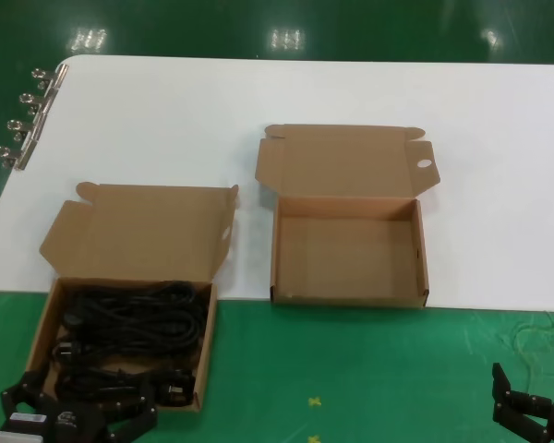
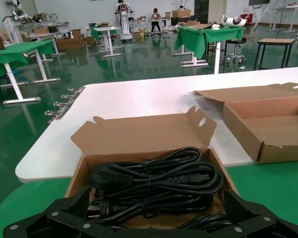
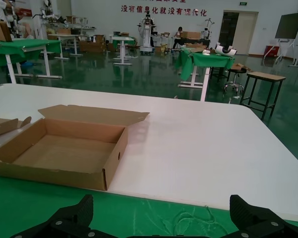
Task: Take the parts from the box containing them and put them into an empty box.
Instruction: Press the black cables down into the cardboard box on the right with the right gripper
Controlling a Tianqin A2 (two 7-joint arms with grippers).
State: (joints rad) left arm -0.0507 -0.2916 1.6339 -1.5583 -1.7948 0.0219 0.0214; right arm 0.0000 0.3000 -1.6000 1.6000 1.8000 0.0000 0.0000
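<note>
The parts, black power cords (image 1: 129, 323) with chunky plugs, lie bundled in the box containing them (image 1: 42, 325), at the near left with its lid flap open. In the left wrist view the cords (image 2: 159, 173) fill that box (image 2: 139, 135). My left gripper (image 1: 78, 403) hovers over the box's near end, open, its fingers (image 2: 74, 201) spread wide above the cords and holding nothing. The empty box (image 1: 349, 254) stands open to the right, with an oval hole in its lid tab (image 1: 424, 164). My right gripper (image 1: 535, 408) waits at the near right, open (image 3: 161, 201) over the green surface.
The cord box straddles the white table's (image 1: 351, 92) near edge and a green surface (image 1: 351, 369). Several binder clips (image 1: 23, 120) line the table's far left edge. Pale thread-like scribbles (image 1: 535, 341) lie on the green surface ahead of the right gripper.
</note>
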